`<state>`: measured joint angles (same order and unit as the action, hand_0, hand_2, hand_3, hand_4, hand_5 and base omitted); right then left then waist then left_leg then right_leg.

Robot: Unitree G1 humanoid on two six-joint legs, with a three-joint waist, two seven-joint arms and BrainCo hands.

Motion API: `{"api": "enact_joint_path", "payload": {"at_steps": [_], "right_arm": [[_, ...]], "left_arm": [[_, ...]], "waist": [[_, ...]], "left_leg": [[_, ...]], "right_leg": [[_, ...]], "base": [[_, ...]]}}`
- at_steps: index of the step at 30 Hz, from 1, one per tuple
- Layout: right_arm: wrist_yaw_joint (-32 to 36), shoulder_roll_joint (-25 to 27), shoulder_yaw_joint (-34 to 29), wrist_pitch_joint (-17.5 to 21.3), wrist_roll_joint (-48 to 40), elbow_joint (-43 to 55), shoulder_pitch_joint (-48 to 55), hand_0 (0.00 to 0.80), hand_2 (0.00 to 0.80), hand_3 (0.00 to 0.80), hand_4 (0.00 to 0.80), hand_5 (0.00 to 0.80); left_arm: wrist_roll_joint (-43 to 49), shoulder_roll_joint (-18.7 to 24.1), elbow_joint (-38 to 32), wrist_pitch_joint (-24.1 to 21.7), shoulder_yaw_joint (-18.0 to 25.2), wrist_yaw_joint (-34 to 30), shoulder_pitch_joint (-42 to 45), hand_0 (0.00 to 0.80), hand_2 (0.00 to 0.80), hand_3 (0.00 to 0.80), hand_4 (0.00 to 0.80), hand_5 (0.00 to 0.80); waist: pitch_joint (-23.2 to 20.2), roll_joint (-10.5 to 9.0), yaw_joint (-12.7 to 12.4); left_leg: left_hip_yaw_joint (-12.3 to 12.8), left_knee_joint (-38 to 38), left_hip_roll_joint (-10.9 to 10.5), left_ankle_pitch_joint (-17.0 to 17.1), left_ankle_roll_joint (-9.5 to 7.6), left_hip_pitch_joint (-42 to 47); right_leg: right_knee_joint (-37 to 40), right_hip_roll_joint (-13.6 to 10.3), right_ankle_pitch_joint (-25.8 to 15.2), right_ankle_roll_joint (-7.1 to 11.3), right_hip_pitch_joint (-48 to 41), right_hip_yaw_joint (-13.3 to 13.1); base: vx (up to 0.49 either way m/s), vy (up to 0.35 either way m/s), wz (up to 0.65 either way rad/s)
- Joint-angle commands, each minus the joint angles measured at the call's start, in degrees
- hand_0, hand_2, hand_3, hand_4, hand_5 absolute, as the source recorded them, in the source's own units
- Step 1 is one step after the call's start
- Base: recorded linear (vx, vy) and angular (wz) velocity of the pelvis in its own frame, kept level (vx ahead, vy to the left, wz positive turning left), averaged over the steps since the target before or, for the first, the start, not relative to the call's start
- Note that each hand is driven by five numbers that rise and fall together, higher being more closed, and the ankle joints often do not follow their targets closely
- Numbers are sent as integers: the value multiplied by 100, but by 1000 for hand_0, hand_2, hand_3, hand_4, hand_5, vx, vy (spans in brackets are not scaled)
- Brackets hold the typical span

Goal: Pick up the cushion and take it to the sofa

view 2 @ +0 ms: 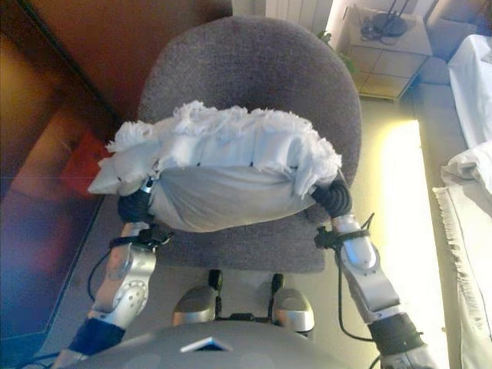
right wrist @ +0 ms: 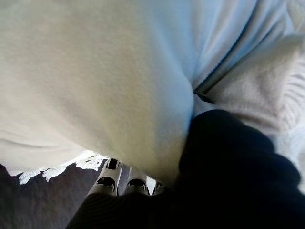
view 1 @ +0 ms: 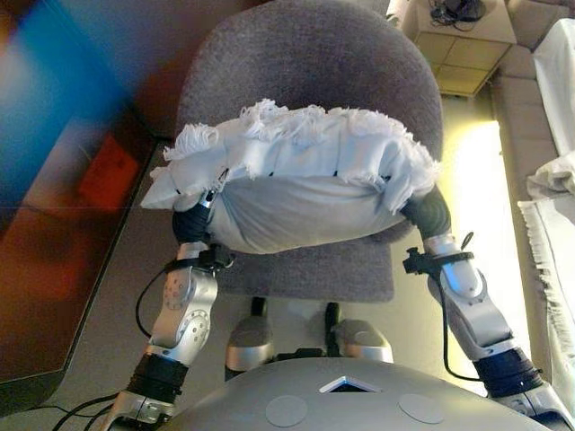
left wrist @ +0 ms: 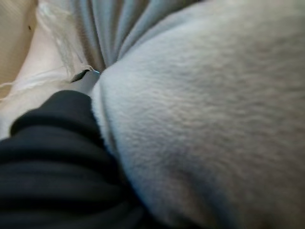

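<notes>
A pale cushion with a white fringed edge is lifted just above the seat of a grey upholstered chair. It is clamped between my two hands, one at each end. My left hand presses in at its left end, where the dark ribbed cover and a bit of the metal gripper show. My right hand does the same at the right end. In the wrist views the cushion fills nearly everything beyond each hand's cover. A beige sofa lies at the far right.
A dark reddish table runs along the left. At the back right a small pale cabinet carries cables. White cloth lies on the sofa, and a fringed white rug runs along the right edge.
</notes>
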<state>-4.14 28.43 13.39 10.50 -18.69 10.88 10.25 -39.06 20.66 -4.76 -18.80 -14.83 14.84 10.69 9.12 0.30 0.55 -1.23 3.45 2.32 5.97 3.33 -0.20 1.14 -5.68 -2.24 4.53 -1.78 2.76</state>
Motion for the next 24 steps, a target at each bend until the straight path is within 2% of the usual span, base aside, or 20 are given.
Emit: {"api": "enact_joint_path", "payload": {"at_steps": [1,5,13,17,24], "right_arm": [[150,-69,25,300,9,581,-274,800,800,800,800,800],[-133,-192,84,311,85,502,-267,800,800,800,800,800],[-929,-319,361,477,346,167,-825,800,800,800,800,800],[-1276,-442,546,568,512,-62,-1390,800,800,800,800,800],[-1299,-395,655,487,662,-193,-1628,800,800,800,800,800]], "left_arm": [[73,-88,-742,-282,226,-269,-325,800,800,800,800,800],[222,9,-712,-331,137,-563,-345,800,800,800,800,800],[391,148,-424,-304,-177,-543,-933,800,800,800,800,800],[551,85,-95,-398,-488,-314,-1640,800,800,800,800,800],[601,-118,195,-555,-629,97,-2131,800,800,800,800,800]], "waist": [[-349,-219,-43],[-280,-235,-21],[27,-190,30],[461,-97,161],[885,25,376]], "left_leg": [[16,6,335,11,185,77],[59,37,276,-82,98,131],[100,53,204,-234,-23,-87],[146,69,163,-157,-83,-441],[232,70,93,-109,-122,-695]], "right_leg": [[386,-16,-221,46,-363,-27],[358,-33,-240,80,-271,-94],[335,-113,-293,152,160,-226],[290,-133,-414,155,609,-335],[264,-159,-490,144,936,-495]], "base": [[91,5,13],[69,-2,10],[2,-34,-13],[-187,-19,-11],[-44,27,-14]]}}
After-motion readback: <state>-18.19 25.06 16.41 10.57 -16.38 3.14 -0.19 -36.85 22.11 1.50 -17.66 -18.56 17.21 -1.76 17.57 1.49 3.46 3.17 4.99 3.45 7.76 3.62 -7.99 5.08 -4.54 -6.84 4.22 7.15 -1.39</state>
